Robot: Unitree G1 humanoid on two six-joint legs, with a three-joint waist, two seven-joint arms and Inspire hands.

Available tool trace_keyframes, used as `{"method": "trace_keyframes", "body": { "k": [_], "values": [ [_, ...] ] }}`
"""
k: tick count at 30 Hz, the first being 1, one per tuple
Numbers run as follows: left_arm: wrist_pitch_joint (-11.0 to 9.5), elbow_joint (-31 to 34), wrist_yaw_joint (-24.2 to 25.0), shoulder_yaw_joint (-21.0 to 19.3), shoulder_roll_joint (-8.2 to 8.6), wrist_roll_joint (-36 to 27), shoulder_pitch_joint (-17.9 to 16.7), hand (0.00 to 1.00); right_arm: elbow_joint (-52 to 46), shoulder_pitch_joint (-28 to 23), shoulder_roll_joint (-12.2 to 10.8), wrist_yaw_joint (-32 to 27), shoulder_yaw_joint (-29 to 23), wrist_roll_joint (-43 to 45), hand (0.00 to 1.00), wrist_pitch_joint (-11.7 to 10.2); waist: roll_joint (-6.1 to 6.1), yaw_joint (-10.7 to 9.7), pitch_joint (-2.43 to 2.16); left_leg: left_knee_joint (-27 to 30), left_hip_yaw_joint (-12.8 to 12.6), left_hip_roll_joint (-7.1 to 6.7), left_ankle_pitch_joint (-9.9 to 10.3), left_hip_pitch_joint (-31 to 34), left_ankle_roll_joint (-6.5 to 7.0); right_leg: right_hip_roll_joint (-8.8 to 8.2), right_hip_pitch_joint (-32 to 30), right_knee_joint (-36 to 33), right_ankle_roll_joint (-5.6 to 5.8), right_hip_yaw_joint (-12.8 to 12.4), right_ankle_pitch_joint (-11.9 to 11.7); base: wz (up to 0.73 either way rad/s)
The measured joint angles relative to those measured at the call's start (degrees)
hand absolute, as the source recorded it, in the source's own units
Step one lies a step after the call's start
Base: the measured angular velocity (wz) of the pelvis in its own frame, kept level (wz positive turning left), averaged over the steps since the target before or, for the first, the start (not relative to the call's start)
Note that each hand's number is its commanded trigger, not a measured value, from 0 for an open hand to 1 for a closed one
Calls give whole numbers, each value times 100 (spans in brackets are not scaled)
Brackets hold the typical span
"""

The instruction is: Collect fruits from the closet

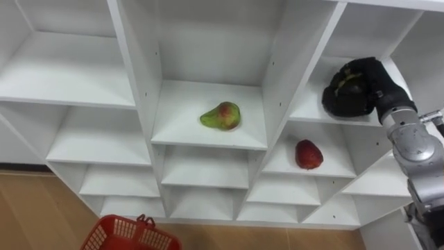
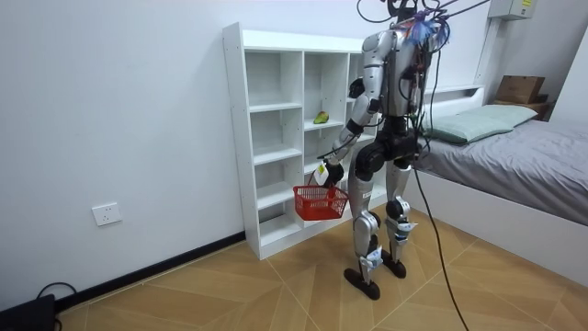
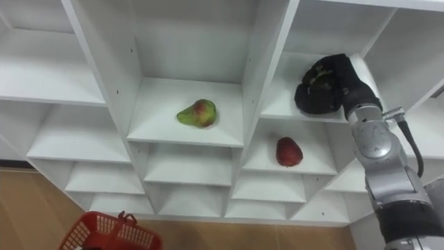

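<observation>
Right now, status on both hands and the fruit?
Right hand curled on greenish fruit, upper right of closet. Left hand holds red basket. Green-red fruit and red fruit lie unobstructed.

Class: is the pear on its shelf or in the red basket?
On the shelf: the pear lies there in the middle column, above the red basket.

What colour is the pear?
Green pear with a red blush, clearest in the left eye view.
</observation>
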State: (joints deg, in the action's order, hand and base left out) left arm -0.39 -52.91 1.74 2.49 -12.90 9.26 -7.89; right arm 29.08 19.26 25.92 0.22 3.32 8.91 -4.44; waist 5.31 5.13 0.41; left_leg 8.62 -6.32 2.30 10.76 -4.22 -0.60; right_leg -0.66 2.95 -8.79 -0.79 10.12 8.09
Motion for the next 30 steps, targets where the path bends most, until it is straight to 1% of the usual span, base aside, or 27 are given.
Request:
{"method": "trace_keyframes", "body": {
  "k": [1,3,4,6,8,11,12,14,18,19,21,23,26,28,30],
  "values": [
    [0,-2,2,0,-1,-1,-1,100,-28,-14,-22,-8,0,17,100,34,-4,-2,-3,2,2,0,0,-6,0,0,4,0,0,-1,0,0],
    [0,-2,2,1,-1,0,-9,100,-73,-71,-46,-20,-4,30,100,35,-12,-5,-16,2,-4,0,0,-22,0,0,18,-2,0,-3,0,0],
    [0,-2,0,-1,-2,-1,-19,100,-133,-108,-101,-39,-11,76,100,53,-18,-9,-27,2,-5,0,0,-30,0,0,26,-4,0,-9,0,0],
    [0,0,0,1,-1,-1,-17,100,-342,-233,-159,-63,-7,79,100,88,-28,-20,-34,3,-9,0,0,-23,0,0,24,-7,0,-11,0,0],
    [-1,0,-11,0,1,-2,-18,100,-654,-437,-261,-61,-12,70,100,89,-39,-33,-40,5,-29,1,0,-19,0,-1,23,-9,0,-13,0,0],
    [-6,-1,-76,11,3,-45,-15,100,-949,-596,-366,7,-3,33,100,98,-61,-80,-54,5,-35,1,0,-20,0,-1,19,-9,0,-25,0,0],
    [-9,-2,-103,15,5,-77,-13,100,-1039,-650,-376,25,13,36,100,98,-65,-85,-57,5,-25,1,0,-18,0,-1,16,-9,0,-25,0,0],
    [-32,-2,-169,95,8,-77,-8,100,-1456,-925,-393,61,106,47,100,94,-100,-105,-72,5,-32,0,0,-32,0,0,18,-10,-1,-39,0,0],
    [-95,3,-226,140,51,-76,-14,100,-2166,-1348,-483,253,177,0,100,77,-182,-155,-47,1,-85,0,0,-35,0,2,8,-12,-1,-79,-1,-5],
    [-110,3,-225,156,53,-73,-14,100,-2376,-1462,-531,356,228,0,100,73,-210,-171,-34,-2,-96,2,0,-32,0,5,1,-11,-1,-88,0,-4],
    [-155,3,-221,182,68,-73,-3,100,-2683,-1671,-616,504,238,2,100,71,-255,-181,-28,-18,-117,2,1,-27,0,7,-10,-8,-1,-107,0,-6],
    [-188,3,-205,202,88,-73,-3,100,-2855,-1840,-648,698,281,13,100,75,-299,-173,-38,-36,-162,2,1,-32,0,12,-16,-8,0,-195,0,-10],
    [-230,-17,-210,219,110,-75,1,100,-3210,-2110,-713,900,293,-7,100,80,-313,-186,-56,-37,-194,3,1,-47,1,15,-40,-3,0,-230,0,-6],
    [-251,-72,-232,218,133,-75,7,100,-3445,-2215,-796,1043,309,-8,100,79,-314,-191,-59,-38,-244,8,0,-27,1,19,-90,-21,0,-245,-1,-12],
    [-258,-130,-240,217,161,-74,8,100,-3643,-2320,-820,1192,316,-8,100,79,-313,-194,-60,-38,-271,8,0,-25,1,19,-100,-24,1,-274,-2,-8]
  ]
}}
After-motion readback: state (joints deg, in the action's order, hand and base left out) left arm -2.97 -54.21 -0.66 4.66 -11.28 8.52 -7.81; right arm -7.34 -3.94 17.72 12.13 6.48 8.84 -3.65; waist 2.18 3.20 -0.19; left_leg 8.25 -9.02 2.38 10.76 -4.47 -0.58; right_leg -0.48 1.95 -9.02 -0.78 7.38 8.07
